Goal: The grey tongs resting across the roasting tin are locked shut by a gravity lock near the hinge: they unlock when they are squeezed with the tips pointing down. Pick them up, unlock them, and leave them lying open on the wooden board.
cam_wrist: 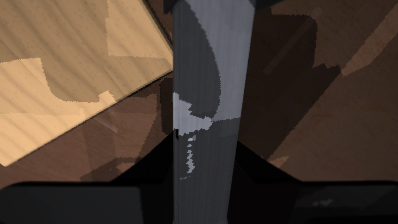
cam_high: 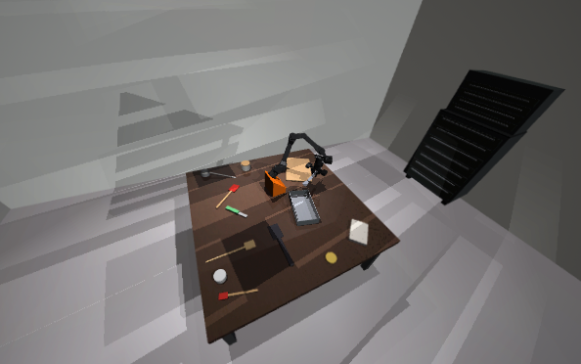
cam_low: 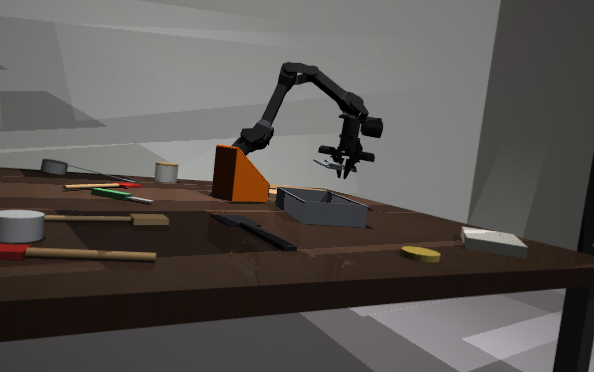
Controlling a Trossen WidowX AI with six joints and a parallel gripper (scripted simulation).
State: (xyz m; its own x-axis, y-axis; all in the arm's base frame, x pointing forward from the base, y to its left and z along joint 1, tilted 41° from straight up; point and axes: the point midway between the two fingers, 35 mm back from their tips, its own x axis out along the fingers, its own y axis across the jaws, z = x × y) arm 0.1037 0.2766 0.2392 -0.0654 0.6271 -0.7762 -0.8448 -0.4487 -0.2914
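Observation:
My gripper point(cam_low: 343, 175) point(cam_wrist: 198, 135) is shut on the grey tongs point(cam_high: 306, 183) point(cam_low: 326, 163) point(cam_wrist: 225, 60) and holds them in the air, above the table beside the wooden board. The tongs look nearly level in the exterior view, and stretch away between the fingers in the wrist view. Whether their arms are locked cannot be told. The wooden board point(cam_high: 294, 174) point(cam_wrist: 130, 35) lies flat near the arm's base, to the left of the tongs in the wrist view. The roasting tin point(cam_high: 308, 223) point(cam_low: 337, 215) stands in front of the board, with no tongs across it.
An orange wedge point(cam_high: 275, 186) point(cam_low: 239, 182) stands by the arm's base. A black spatula point(cam_high: 284, 247) point(cam_low: 267, 236) lies in front of the tin. A white block point(cam_high: 359, 232) point(cam_low: 494, 242) and a yellow disc point(cam_high: 331, 257) point(cam_low: 420, 253) lie toward the front right. Several utensils lie on the left.

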